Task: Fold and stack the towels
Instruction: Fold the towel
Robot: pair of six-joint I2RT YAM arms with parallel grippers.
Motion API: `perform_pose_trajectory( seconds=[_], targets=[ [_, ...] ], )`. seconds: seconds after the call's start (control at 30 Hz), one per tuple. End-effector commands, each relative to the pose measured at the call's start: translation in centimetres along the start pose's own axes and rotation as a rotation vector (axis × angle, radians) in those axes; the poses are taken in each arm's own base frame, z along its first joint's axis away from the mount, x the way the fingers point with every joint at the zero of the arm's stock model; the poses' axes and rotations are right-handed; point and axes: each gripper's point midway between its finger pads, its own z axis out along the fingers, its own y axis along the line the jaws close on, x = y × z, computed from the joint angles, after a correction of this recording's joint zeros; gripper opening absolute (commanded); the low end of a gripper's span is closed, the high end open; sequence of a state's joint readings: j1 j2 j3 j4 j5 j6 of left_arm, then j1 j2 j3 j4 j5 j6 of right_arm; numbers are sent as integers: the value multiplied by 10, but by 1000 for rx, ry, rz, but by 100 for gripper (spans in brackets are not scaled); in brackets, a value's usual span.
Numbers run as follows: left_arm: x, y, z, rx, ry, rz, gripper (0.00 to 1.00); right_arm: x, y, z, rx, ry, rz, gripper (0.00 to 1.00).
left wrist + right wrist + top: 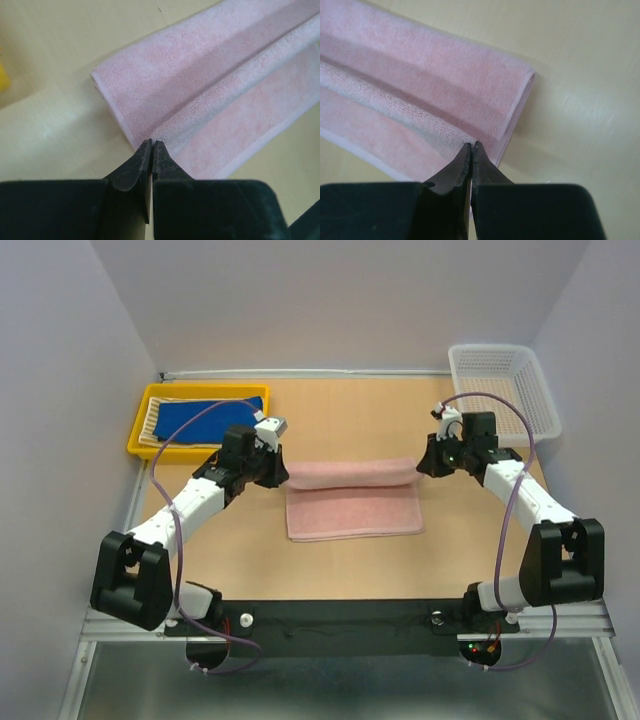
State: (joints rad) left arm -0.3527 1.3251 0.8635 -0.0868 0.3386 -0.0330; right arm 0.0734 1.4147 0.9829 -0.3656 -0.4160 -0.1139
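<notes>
The left gripper (151, 145) is pressed shut, its dark tips meeting on the left end of a raised fold in the pink towel (352, 508), with the cloth caught between them. The right gripper (471, 146) is closed the same way on the fold's right end. Between the two, the far part of the towel is doubled over toward the near side, forming a long soft ridge from one gripper to the other. The near half lies flat on the table (350, 410).

In the left wrist view the towel's hemmed short edge runs away from the tips. In the right wrist view the far corner curls over on itself just beyond the tips.

The towel sits mid-table with its long near edge roughly parallel to the arm bases. A strip of bare table runs in front of it and a wider band behind it.

At the far left, a yellow tray (138, 435) holds the blue towel (215, 418) lying on the striped towel (152, 420), well apart from the pink one. A white basket (500, 385) stands at the far right corner.
</notes>
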Motion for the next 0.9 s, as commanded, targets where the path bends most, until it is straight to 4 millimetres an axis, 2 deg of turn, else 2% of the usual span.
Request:
perform_pose_trajectory(
  seconds=[0.0, 0.03, 0.13, 0.4, 0.6, 0.87],
  targets=[
    [17, -6, -8, 2, 24, -125, 0, 5, -1, -11, 41, -21, 57, 0],
    [28, -7, -8, 4, 44, -148, 0, 6, 0, -14, 45, -26, 64, 0],
    [41, -6, -9, -12, 62, -201, 0, 19, 3, -15, 46, 0, 105, 1],
    [45, -14, -29, -13, 17, -273, 0, 36, 11, -23, 42, 41, 179, 1],
    [68, -17, -27, 0, 71, -329, 0, 53, 4, -22, 88, 94, 211, 1],
    [87, -14, -18, -15, 113, -385, 0, 59, 1, -17, 100, 123, 230, 0]
  ],
)
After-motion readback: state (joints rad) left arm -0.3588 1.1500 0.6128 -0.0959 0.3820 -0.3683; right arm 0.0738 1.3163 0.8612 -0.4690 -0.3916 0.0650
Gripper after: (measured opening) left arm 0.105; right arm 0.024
